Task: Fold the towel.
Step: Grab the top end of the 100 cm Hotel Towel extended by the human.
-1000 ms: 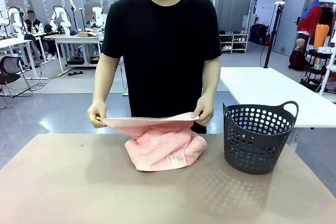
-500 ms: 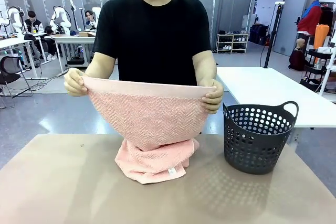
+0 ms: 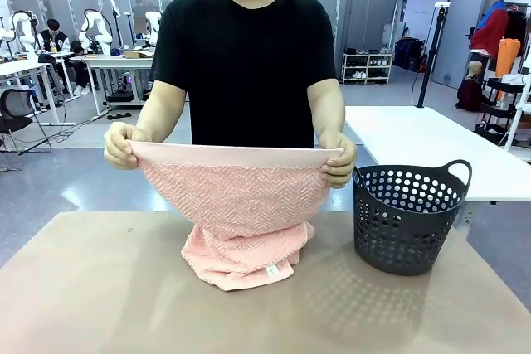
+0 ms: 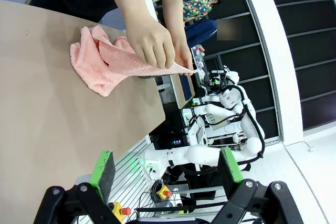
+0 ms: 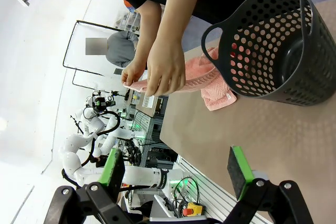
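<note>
The salmon-pink towel (image 3: pixel 241 205) is held up by a person at the far side of the table. Both of the person's hands (image 3: pixel 124 145) grip its plain top band, stretched level. Its lower part rests bunched on the brown table (image 3: pixel 99 288), with a small white tag (image 3: pixel 270 270) at the front. The towel (image 4: pixel 105 61) also appears in the left wrist view, and the towel (image 5: pixel 202 85) sits beside the basket in the right wrist view. My left gripper (image 4: pixel 165 169) is open, well back from the towel. My right gripper (image 5: pixel 176 169) is open too, holding nothing.
A dark grey perforated basket (image 3: pixel 409 215) with handles stands on the table to the right of the towel; the basket (image 5: pixel 273 45) looks empty in the right wrist view. A white table (image 3: pixel 431 151) lies behind it.
The person lifted the towel's top edge from near the table to waist height and spread it wide; over the last half second it dropped slightly. My grippers stayed still.
</note>
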`<action>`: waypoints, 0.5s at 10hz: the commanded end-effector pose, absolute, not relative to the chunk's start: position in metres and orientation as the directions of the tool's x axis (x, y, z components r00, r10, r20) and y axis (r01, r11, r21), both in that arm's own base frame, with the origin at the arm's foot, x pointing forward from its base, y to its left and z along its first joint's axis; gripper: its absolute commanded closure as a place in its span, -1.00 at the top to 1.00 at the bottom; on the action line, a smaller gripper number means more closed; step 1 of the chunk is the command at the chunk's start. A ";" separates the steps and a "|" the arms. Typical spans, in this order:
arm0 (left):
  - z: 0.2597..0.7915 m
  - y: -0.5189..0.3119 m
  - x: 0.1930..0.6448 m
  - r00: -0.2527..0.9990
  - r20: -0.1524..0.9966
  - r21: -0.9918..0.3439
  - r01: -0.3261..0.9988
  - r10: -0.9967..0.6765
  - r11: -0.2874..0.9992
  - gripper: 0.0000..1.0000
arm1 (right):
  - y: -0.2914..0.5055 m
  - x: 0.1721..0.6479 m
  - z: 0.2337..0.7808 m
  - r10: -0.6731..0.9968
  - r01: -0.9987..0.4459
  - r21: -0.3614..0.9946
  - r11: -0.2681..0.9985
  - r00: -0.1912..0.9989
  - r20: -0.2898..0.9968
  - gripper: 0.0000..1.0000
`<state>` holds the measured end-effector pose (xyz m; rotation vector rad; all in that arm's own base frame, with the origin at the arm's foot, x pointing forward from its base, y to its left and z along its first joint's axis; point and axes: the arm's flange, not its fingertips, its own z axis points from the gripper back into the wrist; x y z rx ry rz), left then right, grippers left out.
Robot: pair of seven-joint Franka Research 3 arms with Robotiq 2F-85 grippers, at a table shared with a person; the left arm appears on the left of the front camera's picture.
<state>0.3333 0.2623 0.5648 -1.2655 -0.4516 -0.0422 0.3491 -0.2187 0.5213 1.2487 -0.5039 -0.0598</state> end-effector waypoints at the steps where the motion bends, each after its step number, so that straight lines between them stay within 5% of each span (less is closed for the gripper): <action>1: 0.565 0.262 0.333 0.912 0.350 -0.909 0.276 0.215 0.312 1.00 | -0.219 0.349 0.521 -0.313 -0.226 0.916 0.330 0.890 0.333 1.00; 5: 0.640 0.231 0.339 0.785 0.598 -0.612 0.577 -0.160 0.542 1.00 | -0.189 0.366 0.587 0.035 -0.554 0.654 0.515 0.775 0.630 1.00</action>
